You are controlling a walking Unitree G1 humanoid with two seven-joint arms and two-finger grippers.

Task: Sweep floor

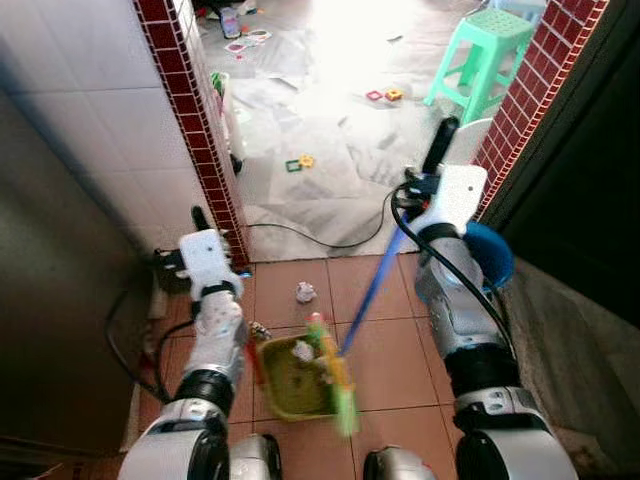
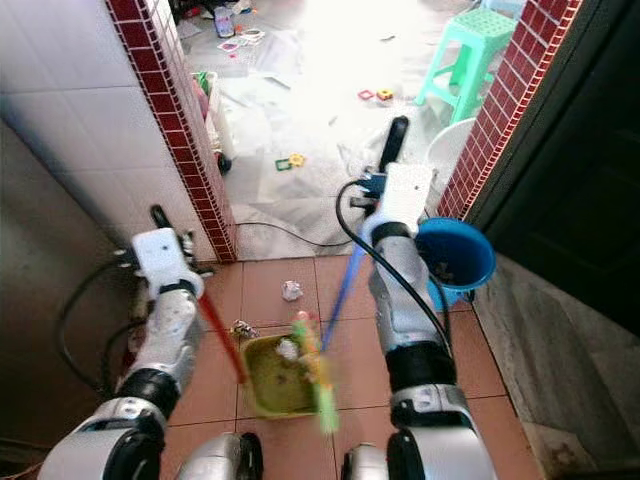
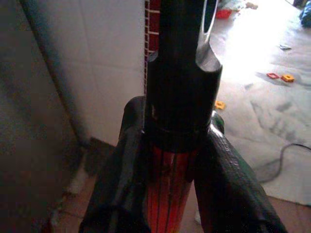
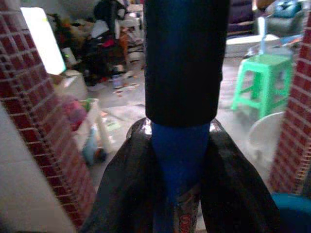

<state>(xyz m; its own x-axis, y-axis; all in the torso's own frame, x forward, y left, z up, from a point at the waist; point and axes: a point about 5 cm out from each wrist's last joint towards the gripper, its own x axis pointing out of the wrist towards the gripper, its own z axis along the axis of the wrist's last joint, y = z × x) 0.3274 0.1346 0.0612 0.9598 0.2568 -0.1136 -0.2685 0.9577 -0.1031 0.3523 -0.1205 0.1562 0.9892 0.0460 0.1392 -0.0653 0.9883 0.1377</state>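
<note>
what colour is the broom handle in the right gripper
Blue broom handle, with a black end cap; clearest in the right wrist view.

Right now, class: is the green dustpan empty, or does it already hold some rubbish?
Not empty. The dustpan holds a white crumpled scrap; another paper ball lies outside on the tiles.

Floor [image 1: 390, 350]: terracotta tile, matt. Dustpan [image 1: 290, 378]: green plastic, red ribbed handle w/ black grip. Broom [image 1: 375, 280]: glossy blue shaft. Paper wad [image 1: 305, 292]: crumpled. Stool [image 1: 485, 45]: green plastic. Wall [image 1: 80, 110]: smooth white tile, red brick-tile edge.
</note>
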